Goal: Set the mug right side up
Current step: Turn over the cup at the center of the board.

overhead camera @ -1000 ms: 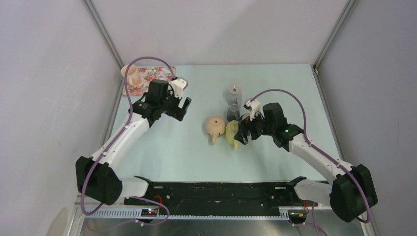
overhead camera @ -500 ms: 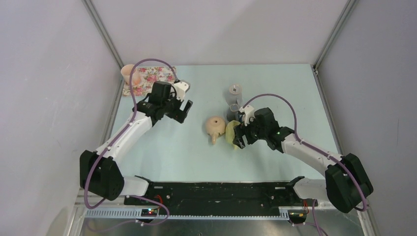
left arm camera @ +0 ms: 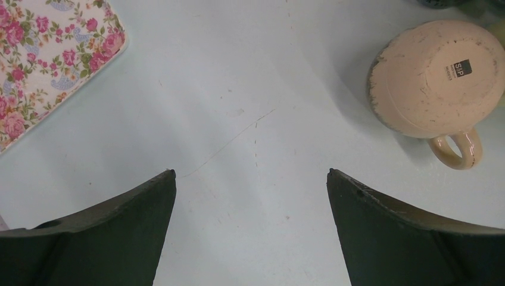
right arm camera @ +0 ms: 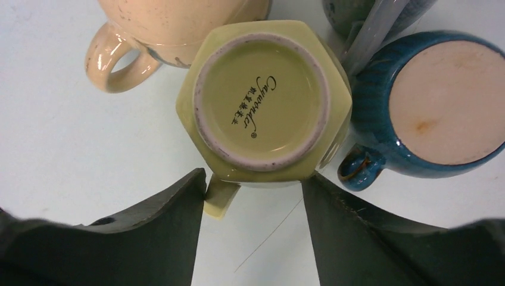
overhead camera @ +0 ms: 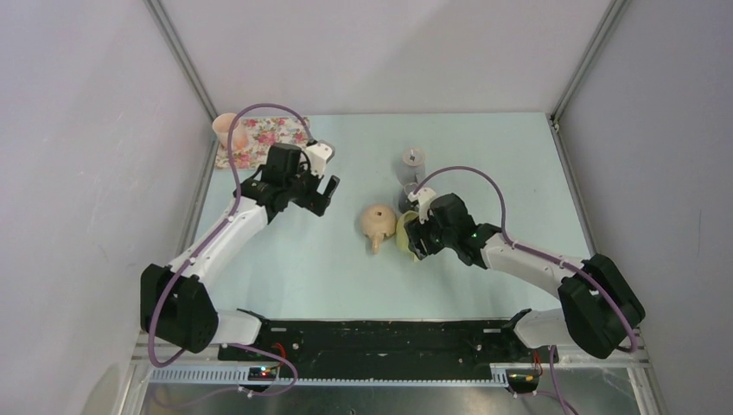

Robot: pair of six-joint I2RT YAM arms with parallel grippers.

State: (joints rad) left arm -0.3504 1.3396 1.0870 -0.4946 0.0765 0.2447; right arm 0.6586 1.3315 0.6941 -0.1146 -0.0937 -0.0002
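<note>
Right wrist view: the upside-down yellow-green mug [right arm camera: 262, 101] is straddled by the right gripper [right arm camera: 253, 176]; whether it is clamped cannot be told. The left gripper [left arm camera: 251, 173] is spread wide.

Middle mug [right arm camera: 262, 101] just right of left mug [right arm camera: 172, 21]; rear mug [right arm camera: 443, 101] just behind; tray [left arm camera: 41, 59] at far-left corner.

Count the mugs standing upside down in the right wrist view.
3. The yellow-green hexagonal mug is in the middle; the beige mug is at upper left; the blue mug is at right. A dark vessel at the top edge is cut off, so it may be a fourth.
</note>
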